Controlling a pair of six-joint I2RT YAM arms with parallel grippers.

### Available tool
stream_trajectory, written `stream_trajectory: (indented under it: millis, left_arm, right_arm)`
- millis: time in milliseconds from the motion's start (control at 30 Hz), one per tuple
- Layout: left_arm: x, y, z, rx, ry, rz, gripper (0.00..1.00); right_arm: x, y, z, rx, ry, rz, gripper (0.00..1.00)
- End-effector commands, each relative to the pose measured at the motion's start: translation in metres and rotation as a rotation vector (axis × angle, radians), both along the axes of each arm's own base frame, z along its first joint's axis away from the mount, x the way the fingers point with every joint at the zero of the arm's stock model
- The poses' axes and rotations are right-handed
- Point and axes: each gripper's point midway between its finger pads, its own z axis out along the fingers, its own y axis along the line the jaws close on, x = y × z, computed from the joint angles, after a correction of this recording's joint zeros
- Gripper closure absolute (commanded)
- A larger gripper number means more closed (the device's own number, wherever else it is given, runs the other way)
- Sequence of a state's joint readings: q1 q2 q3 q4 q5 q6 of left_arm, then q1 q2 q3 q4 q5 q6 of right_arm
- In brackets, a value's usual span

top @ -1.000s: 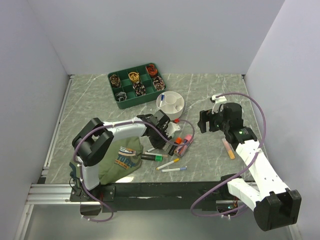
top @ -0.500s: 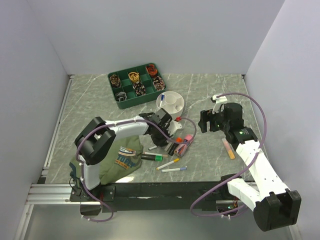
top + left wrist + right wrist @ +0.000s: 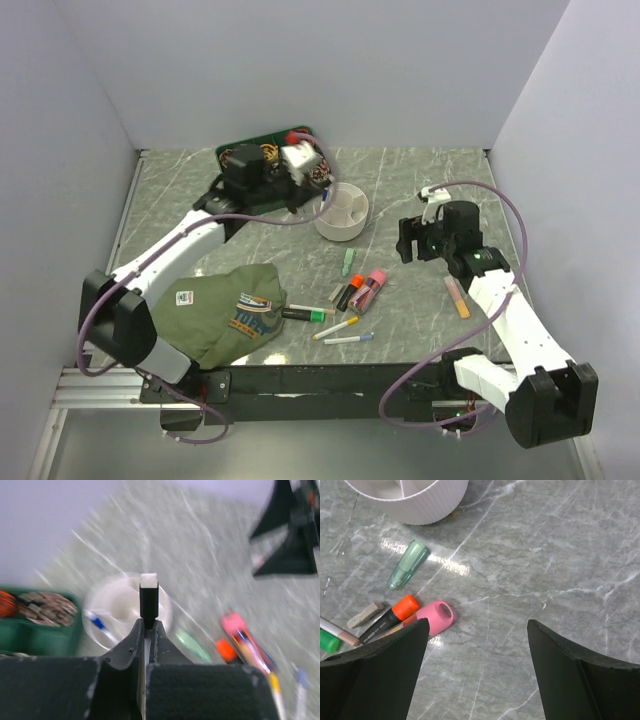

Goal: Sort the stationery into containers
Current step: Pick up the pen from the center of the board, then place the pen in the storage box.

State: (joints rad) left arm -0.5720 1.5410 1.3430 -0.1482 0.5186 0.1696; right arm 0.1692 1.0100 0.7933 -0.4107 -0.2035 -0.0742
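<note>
My left claw [image 3: 148,626] has swung up from the loose pens [image 3: 352,296] and is now clamped shut on a black white-tipped marker [image 3: 148,597], which it holds near the white desk cup [image 3: 340,228]. I judge a drop comes next. My right claw [image 3: 476,640] hangs wide open and empty over the bench [image 3: 545,555].

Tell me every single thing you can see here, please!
Desk cup: one, white, round, middle back of the table.
Pen: one, white and blue, inside the cup.
Compartment tray: one, green, back left, partly behind the left arm.
Shirt: one, olive green, near left.
Loose pens and markers: about ten, mixed colours, table centre.
Orange pen: one, alone beside the right arm.
Marker: one, black, white tip, held.
Left gripper: shut on the marker, raised near the cup.
Right gripper: open, empty.
</note>
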Motion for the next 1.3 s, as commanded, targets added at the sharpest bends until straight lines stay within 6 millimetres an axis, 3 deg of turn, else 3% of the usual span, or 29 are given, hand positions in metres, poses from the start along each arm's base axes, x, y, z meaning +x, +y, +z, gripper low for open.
stream_trajectory:
  millis: [0, 67, 100, 133, 233, 267, 400, 667, 767, 900, 1033, 1100, 1267]
  left_arm:
    - [0.031, -0.005, 0.034, -0.270, -0.165, -0.055, 0.99]
    - [0.045, -0.007, 0.036, -0.318, -0.153, -0.039, 0.99]
    - [0.057, -0.006, 0.023, -0.321, -0.139, -0.019, 0.99]
    - [0.063, -0.006, 0.030, -0.351, -0.189, -0.017, 0.99]
    - [0.084, -0.010, 0.014, -0.353, -0.159, -0.011, 0.99]
    - [0.091, -0.011, 0.019, -0.371, -0.154, -0.009, 0.99]
    - [0.108, -0.013, -0.005, -0.365, -0.115, 0.015, 0.99]
    - [0.127, -0.016, -0.036, -0.367, -0.074, 0.038, 0.99]
    - [0.133, -0.021, -0.055, -0.366, -0.040, 0.036, 0.99]
    - [0.135, -0.020, -0.064, -0.357, -0.024, 0.054, 0.99]
    - [0.139, -0.014, -0.068, -0.351, -0.017, 0.110, 0.91]
    - [0.140, -0.012, -0.068, -0.345, -0.013, 0.131, 0.80]
    - [0.137, -0.003, -0.066, -0.319, -0.015, 0.172, 0.68]
  right_arm:
    - [0.025, -0.004, 0.032, -0.017, -0.091, -0.013, 0.13]
    - [0.029, -0.005, 0.034, -0.023, -0.092, -0.018, 0.13]
    - [0.030, -0.005, 0.032, -0.027, -0.085, -0.021, 0.13]
    - [0.030, -0.005, 0.034, -0.028, -0.090, -0.021, 0.13]
    - [0.030, -0.006, 0.031, -0.029, -0.079, -0.025, 0.13]
    - [0.030, -0.005, 0.031, -0.031, -0.081, -0.024, 0.13]
    - [0.027, -0.009, 0.028, -0.042, -0.073, -0.037, 0.13]
    - [0.026, -0.017, 0.022, -0.057, -0.042, -0.057, 0.13]
    - [0.029, -0.016, 0.021, -0.059, -0.030, -0.053, 0.13]
    - [0.037, -0.014, 0.023, -0.053, -0.032, -0.051, 0.13]
    - [0.043, -0.012, 0.024, -0.046, -0.037, -0.046, 0.13]
    - [0.044, -0.011, 0.024, -0.043, -0.035, -0.041, 0.13]
    - [0.045, -0.009, 0.024, -0.036, -0.038, -0.037, 0.13]
